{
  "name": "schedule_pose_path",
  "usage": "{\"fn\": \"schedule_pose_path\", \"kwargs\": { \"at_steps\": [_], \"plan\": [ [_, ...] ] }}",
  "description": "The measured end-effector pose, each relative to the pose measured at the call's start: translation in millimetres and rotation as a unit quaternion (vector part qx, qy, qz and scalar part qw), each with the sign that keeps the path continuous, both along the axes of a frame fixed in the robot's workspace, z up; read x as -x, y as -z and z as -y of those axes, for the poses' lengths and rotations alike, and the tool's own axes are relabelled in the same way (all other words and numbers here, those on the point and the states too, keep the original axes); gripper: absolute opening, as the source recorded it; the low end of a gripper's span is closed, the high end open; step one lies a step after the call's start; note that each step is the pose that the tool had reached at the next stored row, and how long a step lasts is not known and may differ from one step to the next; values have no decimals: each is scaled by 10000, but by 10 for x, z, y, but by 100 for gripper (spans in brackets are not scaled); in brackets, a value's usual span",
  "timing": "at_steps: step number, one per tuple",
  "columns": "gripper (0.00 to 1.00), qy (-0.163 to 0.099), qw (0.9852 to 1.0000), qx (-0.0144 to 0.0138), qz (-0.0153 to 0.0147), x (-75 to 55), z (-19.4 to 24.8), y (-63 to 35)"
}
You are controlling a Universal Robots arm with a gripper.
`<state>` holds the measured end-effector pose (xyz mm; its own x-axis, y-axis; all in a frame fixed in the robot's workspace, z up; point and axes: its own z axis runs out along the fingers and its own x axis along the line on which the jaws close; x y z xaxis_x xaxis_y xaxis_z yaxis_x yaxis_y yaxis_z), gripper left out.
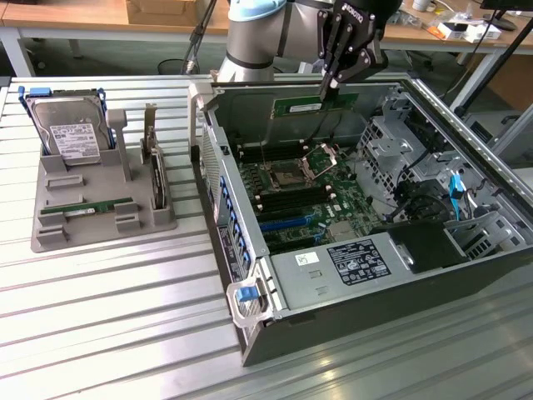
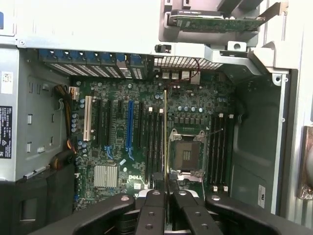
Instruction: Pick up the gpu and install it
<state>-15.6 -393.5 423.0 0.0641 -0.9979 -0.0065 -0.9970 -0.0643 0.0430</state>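
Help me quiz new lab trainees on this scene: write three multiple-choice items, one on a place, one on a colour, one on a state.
1. Where is the gpu?
A) on the floor
B) held above the open computer case
C) inside a cardboard box

2. What colour is the gpu's board?
A) red
B) green
C) white

3. How is the gripper?
A) open and empty
B) shut on a screwdriver
C) shut on the gpu

Answers:
1 B: in the exterior view the stick hangs from the gripper over the motherboard.
2 B: its long face shows green in the exterior view.
3 C: in the wrist view the fingers clamp the stick's edge between them.
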Motion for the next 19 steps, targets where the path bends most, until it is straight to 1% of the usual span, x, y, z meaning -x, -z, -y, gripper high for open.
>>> {"fn": "schedule_pose_path", "kwargs": {
  "at_steps": [13, 19],
  "plan": [
    [13, 0, 10000, 0, 0, -115, 0, 0],
    [13, 0, 10000, 0, 0, -211, 0, 0]
  ]
}}
